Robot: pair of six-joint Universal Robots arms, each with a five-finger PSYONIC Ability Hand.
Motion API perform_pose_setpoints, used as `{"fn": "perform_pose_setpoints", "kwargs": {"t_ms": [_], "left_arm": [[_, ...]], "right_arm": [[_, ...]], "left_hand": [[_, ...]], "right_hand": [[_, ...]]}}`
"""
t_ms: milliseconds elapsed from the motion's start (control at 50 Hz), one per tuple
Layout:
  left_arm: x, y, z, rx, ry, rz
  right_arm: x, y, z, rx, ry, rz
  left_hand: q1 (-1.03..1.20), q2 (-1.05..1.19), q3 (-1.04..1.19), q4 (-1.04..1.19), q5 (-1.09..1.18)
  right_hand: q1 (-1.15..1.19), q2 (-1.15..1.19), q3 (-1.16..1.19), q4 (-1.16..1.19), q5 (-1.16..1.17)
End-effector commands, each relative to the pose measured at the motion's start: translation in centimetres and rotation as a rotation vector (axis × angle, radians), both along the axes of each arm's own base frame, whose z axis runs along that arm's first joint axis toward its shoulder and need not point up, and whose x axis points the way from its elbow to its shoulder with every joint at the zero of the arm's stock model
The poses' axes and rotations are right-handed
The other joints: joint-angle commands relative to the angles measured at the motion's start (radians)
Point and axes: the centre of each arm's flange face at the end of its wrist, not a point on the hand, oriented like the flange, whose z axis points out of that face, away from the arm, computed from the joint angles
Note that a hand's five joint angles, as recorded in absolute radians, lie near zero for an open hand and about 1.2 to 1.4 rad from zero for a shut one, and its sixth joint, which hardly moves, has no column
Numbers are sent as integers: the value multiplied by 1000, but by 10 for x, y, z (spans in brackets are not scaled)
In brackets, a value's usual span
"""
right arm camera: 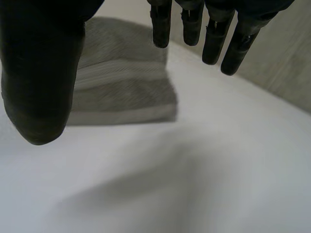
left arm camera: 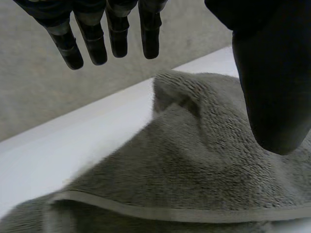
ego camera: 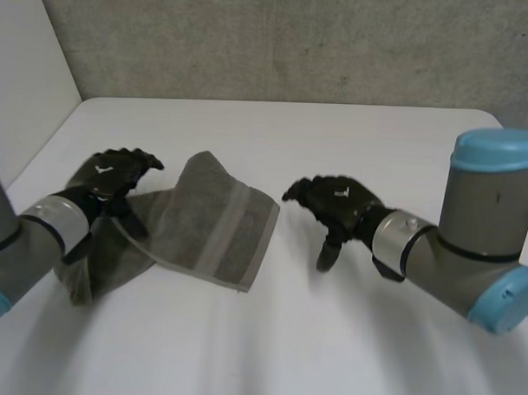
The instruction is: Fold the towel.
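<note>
The grey towel (ego camera: 207, 226) lies partly folded on the left half of the white table (ego camera: 328, 338). The left hand (ego camera: 113, 177) is above the towel's left end, with fingers straight and apart from the thumb, gripping nothing. The right hand (ego camera: 337, 204) is over the table's middle, near the towel's right edge, with fingers relaxed and spread.

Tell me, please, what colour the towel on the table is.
Grey terry towel with paler woven bands; clearest in head view.

Your black left hand (ego camera: 115, 177), on the grey left arm (ego camera: 33, 233), and your black right hand (ego camera: 335, 203), on the grey right arm (ego camera: 471, 222) with light-blue caps, both reach inward, fingers straight, thumbs held apart.
</note>
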Motion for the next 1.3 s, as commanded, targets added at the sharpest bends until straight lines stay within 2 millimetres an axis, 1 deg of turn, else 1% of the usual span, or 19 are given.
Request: {"fn": "perform_pose_setpoints", "kwargs": {"t_ms": [20,120,140,160,180,200,220,320,380,580,700,800,860,900,920,960,1000,1140,1300], "left_arm": [[-18,-18,-32,62,-10,-51],[-31,-25,-45,82,-18,-80],[-34,-26,-46,90,-18,-87],[-36,-26,-46,91,-18,-90],[-36,-26,-46,91,-18,-90],[-37,-26,-44,86,-18,-90],[-39,-26,-41,79,-14,-94],[-49,-21,-38,72,-4,-117],[-68,-4,-32,65,4,-174],[-142,60,36,57,299,-325],[-171,81,33,96,358,-377],[-198,106,-2,157,327,-450],[-201,109,-8,166,321,-459],[-204,112,-12,173,319,-468],[-204,112,-12,173,319,-468],[-204,113,-9,167,321,-473],[-203,113,-7,165,319,-471],[-183,112,8,156,320,-433],[-125,100,28,111,288,-318]], "right_arm": [[-20,16,-13,63,29,-23],[-42,14,-12,64,31,-79],[-47,15,-9,59,23,-86],[-51,16,-6,54,14,-89],[-51,16,-6,54,14,-89],[-57,15,-4,53,4,-95],[-63,15,-3,55,-4,-105],[-78,13,-4,62,-21,-132],[-86,9,-7,66,-24,-160],[-108,-10,-1,42,-33,-241],[-114,-15,4,18,-39,-263],[-117,-16,7,9,-42,-277],[-118,-17,9,-1,-42,-285],[-118,-17,10,-4,-42,-287],[-119,-17,10,-5,-41,-288],[-119,-16,11,-7,-42,-288],[-119,-16,13,-13,-42,-289],[-118,-8,27,-50,-60,-288],[-110,15,43,-124,-79,-252]], "left_hand": [[-67,-62,-52,-59,-49],[-20,-15,-52,-59,-2],[145,150,-52,-59,164],[653,658,-52,-59,672],[658,663,-52,-59,677],[1047,1052,-52,-59,1066],[1150,1155,-52,-59,1168],[1151,1156,-52,-59,1169],[1151,1156,-52,-59,1169],[1151,1156,-52,-59,1169],[1151,1156,-52,-59,1169],[1151,1156,-52,-59,1169],[1063,1068,-52,-59,1082],[525,531,-52,-59,544],[523,528,-52,-59,542],[75,81,-52,-59,94],[-17,-11,-52,-59,2],[-12,-7,-52,-59,7],[21,26,-52,-59,40]], "right_hand": [[-65,-74,-44,-76,-60],[-65,-74,-44,-76,-60],[-65,-74,-44,-76,-60],[-65,-74,-44,-76,-60],[-65,-74,-44,-76,-60],[-65,-74,-44,-76,-60],[-65,-74,-44,-76,-60],[-65,-74,-44,-76,-60],[-65,-74,-44,-76,-60],[-65,-74,-44,-76,-60],[-65,-74,-44,-76,-60],[-65,-74,-44,-76,-60],[-65,-74,-44,-76,-60],[-65,-74,-44,-76,-60],[-65,-74,-44,-76,-60],[-65,-74,-44,-76,-60],[-65,-74,-44,-76,-60],[-65,-74,-44,-76,-60],[-65,-74,-44,-76,-60]]}}
